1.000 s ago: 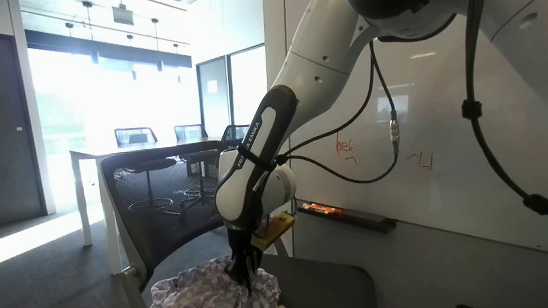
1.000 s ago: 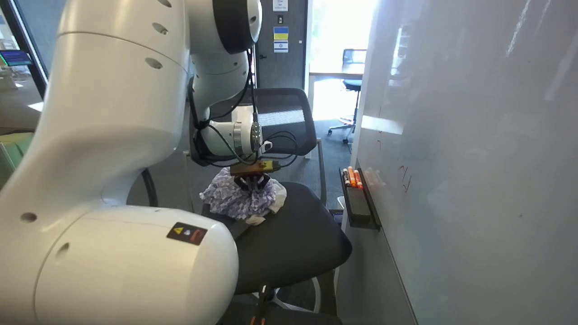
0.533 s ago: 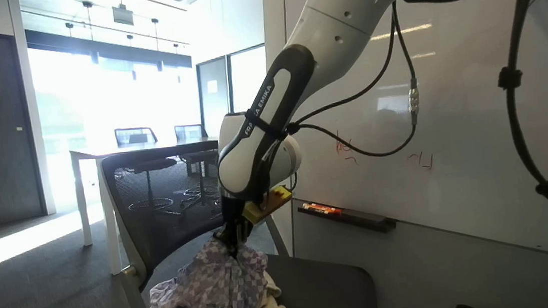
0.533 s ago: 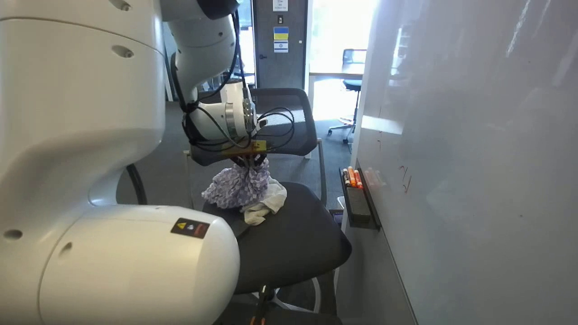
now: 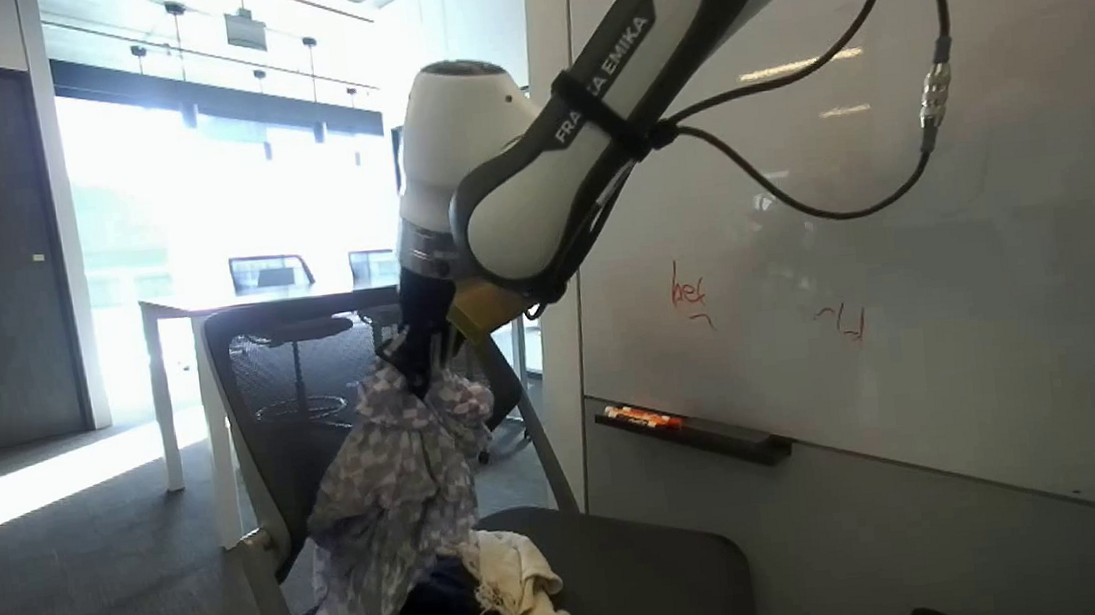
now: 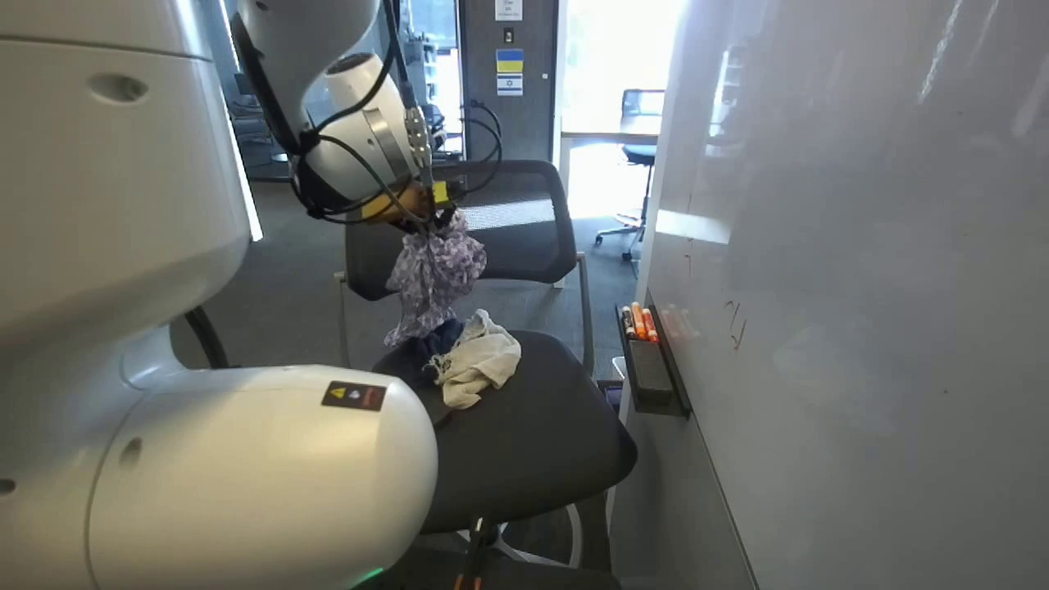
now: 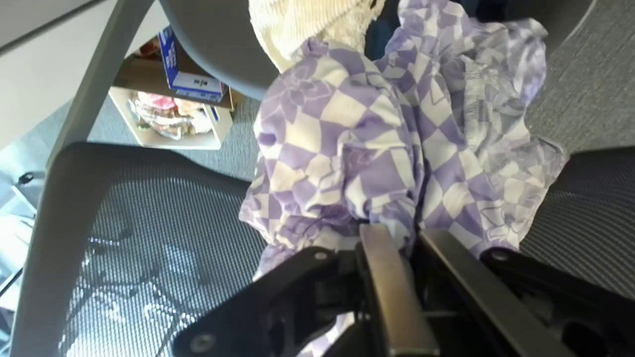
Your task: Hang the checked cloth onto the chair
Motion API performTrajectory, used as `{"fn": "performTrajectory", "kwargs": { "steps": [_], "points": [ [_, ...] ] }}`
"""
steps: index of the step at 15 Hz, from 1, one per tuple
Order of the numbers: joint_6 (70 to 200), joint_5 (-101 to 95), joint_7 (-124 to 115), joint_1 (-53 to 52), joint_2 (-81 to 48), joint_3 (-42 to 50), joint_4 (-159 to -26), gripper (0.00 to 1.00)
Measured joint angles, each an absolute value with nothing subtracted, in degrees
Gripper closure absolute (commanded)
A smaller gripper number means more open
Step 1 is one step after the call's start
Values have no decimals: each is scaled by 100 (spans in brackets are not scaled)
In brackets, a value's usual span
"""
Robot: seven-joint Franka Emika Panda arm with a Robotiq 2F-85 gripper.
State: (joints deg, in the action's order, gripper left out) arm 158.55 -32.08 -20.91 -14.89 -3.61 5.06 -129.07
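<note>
- Fingers [image 7: 397, 297] clamp a bunched upper part of the checked cloth [image 5: 402, 487], leaving the rest to fall in loose folds; one tight pinch looks fit for carrying, less so for spreading.
- The cloth hangs before the mesh backrest [image 6: 524, 217] of the office chair [image 6: 541, 442], on the seat side, presumably placed there for a short trip to the top edge.
- Below, a cream cloth [image 5: 522, 588] and a dark cloth [image 5: 441, 614] lie on the seat [image 5: 653, 569]; the high hold likely serves to keep the checked one from dragging them along, though whether its lower end touches either is unclear.
- Draping is not yet done: more height seems needed for the loose end to clear the backrest.
</note>
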Motion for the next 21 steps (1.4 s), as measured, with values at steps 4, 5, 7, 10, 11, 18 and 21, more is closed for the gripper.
{"fn": "performTrajectory", "kwargs": {
  "steps": [4,5,7,10,11,18,21],
  "points": [
    [15349,-4659,-3284,-1937,319,152,-12842,97],
    [15144,-4898,-3468,-2020,379,17,-12747,97],
    [14681,-5246,-3706,-2080,345,-306,-12405,97],
    [13965,-5534,-3839,-1973,49,-789,-11594,97],
    [13750,-5594,-3839,-1966,-95,-864,-11285,97],
    [12681,-6386,-3821,-1961,-1373,-1057,-9249,97],
    [12490,-6455,-3767,-1967,-1960,-1038,-8623,97]
  ]
}}
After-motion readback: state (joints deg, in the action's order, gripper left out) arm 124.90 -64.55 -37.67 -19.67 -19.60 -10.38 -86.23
